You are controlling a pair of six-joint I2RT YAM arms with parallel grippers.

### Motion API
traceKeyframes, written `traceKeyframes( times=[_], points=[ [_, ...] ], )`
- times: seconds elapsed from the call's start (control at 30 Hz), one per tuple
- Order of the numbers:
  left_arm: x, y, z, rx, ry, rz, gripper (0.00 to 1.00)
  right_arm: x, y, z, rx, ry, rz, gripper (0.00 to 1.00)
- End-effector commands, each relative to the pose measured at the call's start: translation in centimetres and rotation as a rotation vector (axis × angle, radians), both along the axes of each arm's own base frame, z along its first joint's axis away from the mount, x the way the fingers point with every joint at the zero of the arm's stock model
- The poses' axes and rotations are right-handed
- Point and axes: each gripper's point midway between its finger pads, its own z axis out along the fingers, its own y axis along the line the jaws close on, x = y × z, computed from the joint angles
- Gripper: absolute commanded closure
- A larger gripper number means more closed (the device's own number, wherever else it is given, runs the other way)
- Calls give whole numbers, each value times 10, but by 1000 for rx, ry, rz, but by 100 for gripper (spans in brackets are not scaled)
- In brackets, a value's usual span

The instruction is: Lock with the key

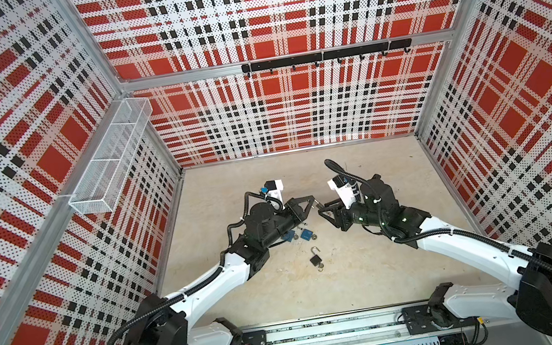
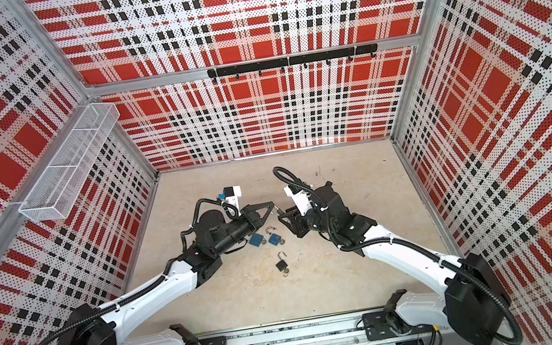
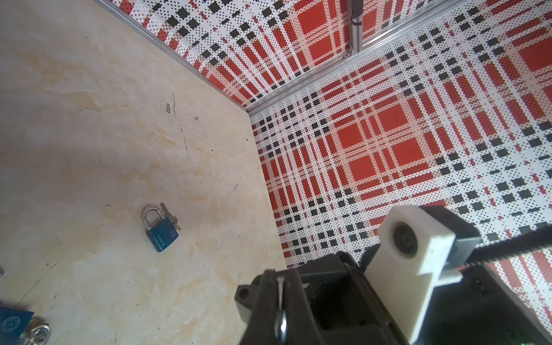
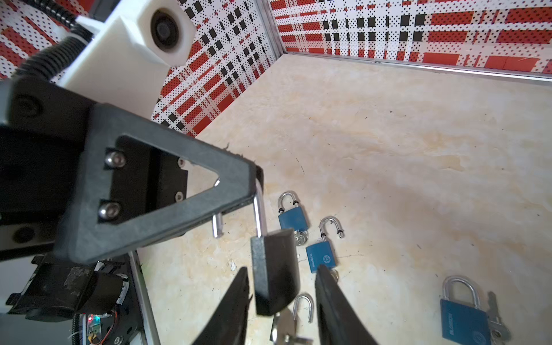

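left gripper (image 4: 255,182): clamped on the shackle (image 4: 259,210) of a black padlock (image 4: 274,268), which is held up off the table (image 4: 388,149)
right gripper (image 4: 282,270): spread either side of the padlock body, gaps seen both sides, nothing gripped
key (image 4: 283,324): silver head spotted just under the body; can't be told if it's inserted

Red plaid perforated walls (image 1: 280,13), white mesh basket (image 1: 109,157) on side wall, black hook rail (image 1: 324,56), beige tabletop (image 1: 284,290)

Blue padlock (image 3: 13,324) cut off at picture corner, key (image 4: 283,327) beneath black padlock (image 4: 274,268) partly cut off
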Motion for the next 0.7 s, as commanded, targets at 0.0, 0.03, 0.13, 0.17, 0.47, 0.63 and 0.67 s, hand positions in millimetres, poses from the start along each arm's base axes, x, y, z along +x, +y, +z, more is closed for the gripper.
traceKeyframes(
  times=[0.0, 0.03, 0.13, 0.17, 0.47, 0.63, 0.67],
  points=[
    [-1, -3, 33, -66, -62, -3, 100, 7, 7, 31, 50, -90, 15, 66],
    [-1, -4, 33, -66, -59, -2, 100, 7, 7, 31, 51, -93, 15, 66],
    [-2, -5, 32, -66, -58, -7, 100, 7, 8, 33, 55, -96, 18, 67],
    [-2, -5, 30, -64, -55, -7, 100, 7, 8, 34, 55, -98, 17, 67],
    [-3, -6, 32, -67, -58, -10, 100, 11, 8, 37, 56, -105, 7, 75],
    [-3, -6, 33, -67, -59, -10, 100, 11, 9, 37, 53, -104, 10, 81],
    [-3, -6, 33, -67, -58, -10, 100, 11, 9, 37, 54, -104, 12, 81]
  ],
)
